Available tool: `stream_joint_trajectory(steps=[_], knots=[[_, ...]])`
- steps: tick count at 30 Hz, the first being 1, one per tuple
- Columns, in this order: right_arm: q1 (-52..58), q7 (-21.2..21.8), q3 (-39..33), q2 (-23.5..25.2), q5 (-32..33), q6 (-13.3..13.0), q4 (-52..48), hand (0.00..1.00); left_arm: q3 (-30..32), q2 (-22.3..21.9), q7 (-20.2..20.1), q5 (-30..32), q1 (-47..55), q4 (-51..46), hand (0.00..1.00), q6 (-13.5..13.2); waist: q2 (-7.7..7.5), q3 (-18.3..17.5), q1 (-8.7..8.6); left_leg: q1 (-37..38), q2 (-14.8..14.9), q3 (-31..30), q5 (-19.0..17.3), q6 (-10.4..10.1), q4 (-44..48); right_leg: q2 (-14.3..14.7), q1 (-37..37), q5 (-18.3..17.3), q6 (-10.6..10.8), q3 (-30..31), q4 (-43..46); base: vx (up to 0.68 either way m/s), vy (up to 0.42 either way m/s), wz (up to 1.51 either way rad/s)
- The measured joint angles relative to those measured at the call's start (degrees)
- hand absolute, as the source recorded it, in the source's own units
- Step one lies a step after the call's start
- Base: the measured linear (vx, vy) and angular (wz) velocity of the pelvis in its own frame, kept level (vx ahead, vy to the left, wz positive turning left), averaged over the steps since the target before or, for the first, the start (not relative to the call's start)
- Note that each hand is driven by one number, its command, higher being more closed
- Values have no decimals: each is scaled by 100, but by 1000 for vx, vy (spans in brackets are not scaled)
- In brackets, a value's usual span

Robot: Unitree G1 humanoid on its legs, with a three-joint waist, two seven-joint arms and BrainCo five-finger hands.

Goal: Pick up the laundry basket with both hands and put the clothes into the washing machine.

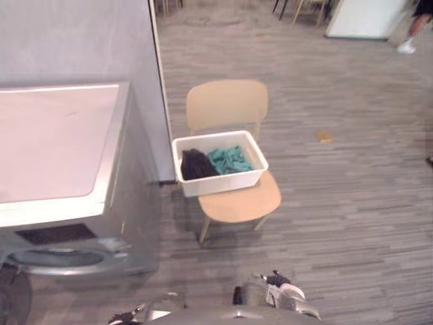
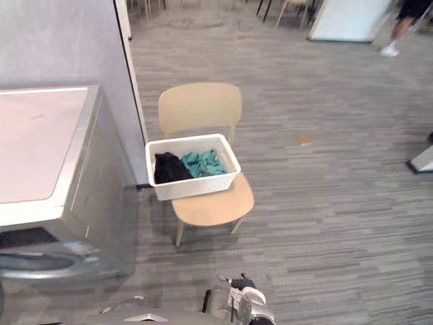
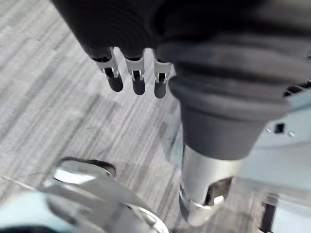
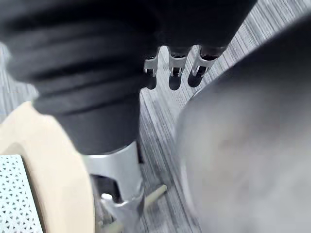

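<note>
Laundry basket [image 1: 223, 183], white, sits on the seat of a pale wooden chair [image 1: 226, 105], towards the backrest, with the front of the seat left bare. I log two items inside it: a dark garment [image 1: 196, 164] on the side nearer the washing machine [image 1: 54, 142] and a teal garment [image 1: 229, 160] beside it, the two touching. How far down the clothes go I cannot tell; the basket walls hide that.

The washing machine stands to the robot's left of the chair, against a grey wall [image 1: 74, 40]. Its round door [image 1: 61, 261] shows low on its front, cut off by the frame edge, and I cannot make out the drum.

Left hand [image 3: 138, 77]: fingers straight, side by side and slightly parted, thumb apart, holding nothing, above the striped floor [image 1: 338, 203]. Right hand [image 4: 175, 73]: fingers likewise straight and empty. Past its thumb I see the edge of the chair seat and a perforated corner of the basket, neither one touched.

A small yellowish object [image 1: 324, 137], too small to identify, lies on the floor well beyond the chair. A person's leg [image 1: 413, 30] is cut off at the far corner.
</note>
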Motion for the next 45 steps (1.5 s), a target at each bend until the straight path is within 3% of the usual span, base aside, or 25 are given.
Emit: stream_joint_trajectory(steps=[2, 4, 5, 6, 8, 9, 10, 11, 12, 14, 16, 18, 20, 22, 23, 24, 25, 27, 29, 32, 35, 38, 41, 43, 45], knots=[[59, -18, -251, -40, 9, -10, 11, 0, -106, 11, 49, -54, -147, -87, 0, -28, 18, -11, -58, 78, 132, -141, -2, -111, -129, -286, -147, -89, -173, -218, -298, 161, -230, 57], [34, -22, -639, -14, 24, 1, 4, 0, -204, -129, 74, -88, -382, -98, 0, -55, 83, 24, -92, 158, 388, -385, 51, -347, -235, -678, -138, -104, -334, -351, -1383, 191, -297, 45], [35, -23, -693, -9, 27, 24, 11, 0, -224, -161, 69, -93, -394, -109, 0, -67, 86, 24, -76, 225, 453, -394, 77, -393, -301, -720, -113, -68, -358, -309, -1730, 201, -376, 8], [33, -21, -772, -4, 41, 51, 6, 0, -323, -184, 71, -80, -399, -113, 0, -69, 126, 15, -93, 342, 639, -416, 83, -580, -461, -753, -39, 109, -343, -263, -2577, 201, -431, -10], [59, -18, -855, 30, 65, 77, 16, 0, -312, -212, 64, -7, -408, -105, 0, -70, 81, -15, -99, 483, 818, -486, -17, -887, -618, -716, 131, 689, -230, -126, -3712, 239, -540, 0], [126, -8, -967, 77, 138, 75, 23, 0, -190, -206, 37, 72, -380, -107, 0, -78, -33, -94, -125, 612, 901, -693, -178, -1154, -624, -728, 184, 1037, 287, 96, -3783, 268, -545, 17], [126, -3, -1029, 5, 204, 80, 23, 0, -147, -276, 33, 91, -384, -80, 0, -62, 104, -128, -149, 706, 1064, -860, -245, -1121, -665, -601, 184, 788, 208, -41, -3479, 346, -608, 30], [190, -26, -1017, -146, 201, 75, 23, 0, -58, -478, 8, 95, -272, -9, 0, -57, 332, -303, -165, 727, 1253, -1158, -164, -906, -760, -405, 110, 336, 90, -224, -3192, 304, -453, 20], [204, -25, -1020, -207, 207, 72, 23, 0, -27, -589, -32, 92, -267, 4, 0, -78, 435, -368, -145, 721, 1338, -1351, 76, -821, -753, -323, 62, 98, -14, -305, -2960, 295, -459, 18], [126, -24, -953, -233, 222, 81, 11, 0, 25, -657, -64, 85, -262, 33, 0, -67, 554, -441, -152, 646, 1494, -1599, 570, -840, -582, -174, 176, -154, -127, -464, -2849, 317, -465, 17], [164, -41, -553, -226, 275, 95, -121, 0, 17, -656, -54, 70, -240, 11, 0, -66, 586, -454, -245, 189, 1698, -1852, 915, -859, 220, -17, 492, -238, -290, -722, -3065, 303, -376, 41], [373, -202, 192, -110, 475, 94, -1196, 0, -231, -589, -43, 68, -141, -351, 0, -74, 530, -405, -216, -820, 1858, -2079, 1467, -880, 1859, 106, 782, -235, -497, -987, -3335, 245, -269, 24], [370, -267, 479, -109, 550, 48, -2077, 0, -533, -480, -29, 69, -137, -489, 0, -77, 488, -354, -199, -1484, 1813, -1701, 1114, -838, 2740, 76, 1000, -183, -553, -1073, -3570, 210, -105, 13], [369, -358, 565, -118, 533, -56, -2856, 0, -797, -348, 43, 72, -151, -606, 0, -94, 336, -236, -210, -1784, 1538, -894, 726, -664, 2390, -109, 1387, -140, -480, -1288, -3800, 211, 11, 48], [372, -399, 568, -138, 499, -67, -3059, 0, -883, -325, 76, 74, -154, -609, 0, -96, 324, -229, -219, -1800, 1422, -690, 752, -600, 1947, -141, 1474, -125, -453, -1345, -3854, 180, 92, 60], [359, -432, 581, -240, 460, -91, -3467, 0, -1005, -308, 93, 76, -145, -586, 0, -99, 367, -228, -210, -1768, 1234, -391, 998, -463, 989, -130, 1559, -111, -395, -1423, -3922, 193, 91, 61], [339, -479, 680, -249, 446, -111, -3813, 0, -1076, -222, 96, 105, -183, -529, 0, -112, 281, -276, -220, -1542, 978, -401, 1097, -579, 363, -177, 1536, -37, -280, -1400, -4071, 188, 92, 58], [143, -485, 849, -262, 437, -270, -4217, 0, -1157, -53, 89, 166, -238, -520, 0, -125, 76, -166, -229, -1494, 742, -463, 1279, -653, -288, -229, 1475, 90, -176, -1339, -4428, 111, 99, 37], [-232, -471, 1292, -284, 247, -333, -4436, 0, -1206, 129, 88, 324, -383, -351, 0, -103, 54, -33, -144, -1463, 666, -446, 1330, -637, -396, -219, 1603, 301, -127, -1249, -4759, 61, 96, 3], [-418, -378, 1899, -323, -45, -461, -4541, 0, -1279, 253, 77, 778, -347, -143, 0, -58, 112, 18, -111, -1141, 558, -421, 1411, -625, -712, -217, 1895, 429, -94, -1250, -5059, 26, 40, -4], [-803, -226, 2653, -675, -425, -488, -4520, 0, -1336, 336, 82, 970, -260, -58, 0, -58, 96, 112, -67, -1073, 495, -409, 1726, -632, -1222, -189, 1804, 537, -79, -1267, -5171, -33, 0, 3], [-1483, -132, 3449, -1176, -1280, -492, -4470, 0, -1332, 421, 158, 893, -273, -84, 0, -71, -33, 434, 34, -1127, 520, -510, 1900, -646, -1389, -116, 1717, 590, -107, -1275, -5171, -97, 1, 8], [-2435, 41, 4203, -1555, -1363, -530, -4228, 0, -1329, 569, 222, 741, -326, -122, 0, -81, -252, 737, 115, -1409, 526, -792, 2024, -621, -1355, -70, 1613, 619, -148, -1446, -5152, -142, 19, 34], [-3098, 127, 4531, -1689, -1363, -539, -3820, 0, -1337, 633, 239, 740, -418, -132, 0, -75, -325, 931, 230, -1557, 546, -892, 2112, -611, -1362, -39, 1505, 650, -195, -1514, -5124, -122, 27, 33], [-4230, 233, 4781, -1933, -1358, -545, -3178, 0, -1336, 680, 303, 724, -579, -214, 0, -73, -354, 1347, 418, -1860, 567, -1119, 2248, -615, -1387, 8, 1307, 690, -227, -1668, -5071, -177, 35, 38]])
